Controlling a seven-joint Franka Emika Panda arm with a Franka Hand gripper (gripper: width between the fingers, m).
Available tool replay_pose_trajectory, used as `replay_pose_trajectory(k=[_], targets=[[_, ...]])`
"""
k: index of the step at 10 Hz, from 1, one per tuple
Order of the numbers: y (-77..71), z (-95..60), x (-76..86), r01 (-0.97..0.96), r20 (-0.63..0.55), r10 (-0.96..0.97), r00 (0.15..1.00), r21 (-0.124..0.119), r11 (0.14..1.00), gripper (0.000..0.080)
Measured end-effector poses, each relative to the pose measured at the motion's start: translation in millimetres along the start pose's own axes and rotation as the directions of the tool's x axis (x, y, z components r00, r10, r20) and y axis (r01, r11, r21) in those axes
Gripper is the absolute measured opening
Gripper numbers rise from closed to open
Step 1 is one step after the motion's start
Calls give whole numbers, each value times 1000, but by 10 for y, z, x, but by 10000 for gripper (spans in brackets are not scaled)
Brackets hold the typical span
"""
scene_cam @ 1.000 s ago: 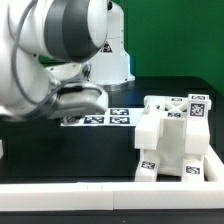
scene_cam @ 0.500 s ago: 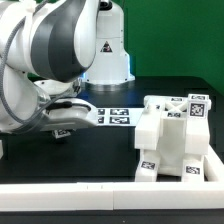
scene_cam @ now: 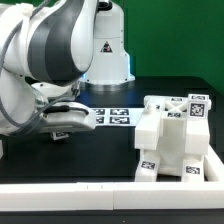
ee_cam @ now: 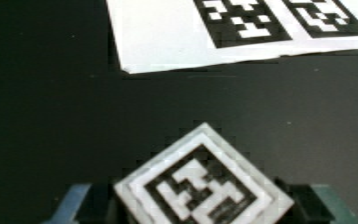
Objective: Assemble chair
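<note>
The partly built chair (scene_cam: 172,140), a white blocky structure with black-and-white tags, stands at the exterior view's right. My gripper (scene_cam: 62,128) is low at the exterior view's left, in plain view below the arm. In the wrist view my gripper (ee_cam: 199,207) is shut on a small white chair piece (ee_cam: 202,180) with a diamond-turned tag. The piece sits between the two dark fingers (ee_cam: 83,205), above the black table.
The marker board (scene_cam: 112,117) lies flat behind the gripper, and it also shows in the wrist view (ee_cam: 176,40). A white ledge (scene_cam: 110,190) runs along the front edge. The robot base (scene_cam: 108,60) stands at the back.
The arm has swung toward the exterior view's left and lowered. Over the last half second it moved a little lower.
</note>
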State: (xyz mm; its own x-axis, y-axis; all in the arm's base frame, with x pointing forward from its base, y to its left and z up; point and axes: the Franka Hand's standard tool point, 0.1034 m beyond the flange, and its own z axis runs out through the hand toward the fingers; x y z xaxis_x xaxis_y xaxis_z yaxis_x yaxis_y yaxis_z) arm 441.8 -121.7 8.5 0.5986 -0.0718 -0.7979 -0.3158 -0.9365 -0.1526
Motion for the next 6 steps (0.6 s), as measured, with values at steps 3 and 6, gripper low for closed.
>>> replay_pose_trajectory(k=[3, 6], targets=[[6, -11, 0, 2, -3, -2, 1000, -1, 1000, 635], [-30, -301, -49, 72, -153, -78, 985, -50, 996, 649]])
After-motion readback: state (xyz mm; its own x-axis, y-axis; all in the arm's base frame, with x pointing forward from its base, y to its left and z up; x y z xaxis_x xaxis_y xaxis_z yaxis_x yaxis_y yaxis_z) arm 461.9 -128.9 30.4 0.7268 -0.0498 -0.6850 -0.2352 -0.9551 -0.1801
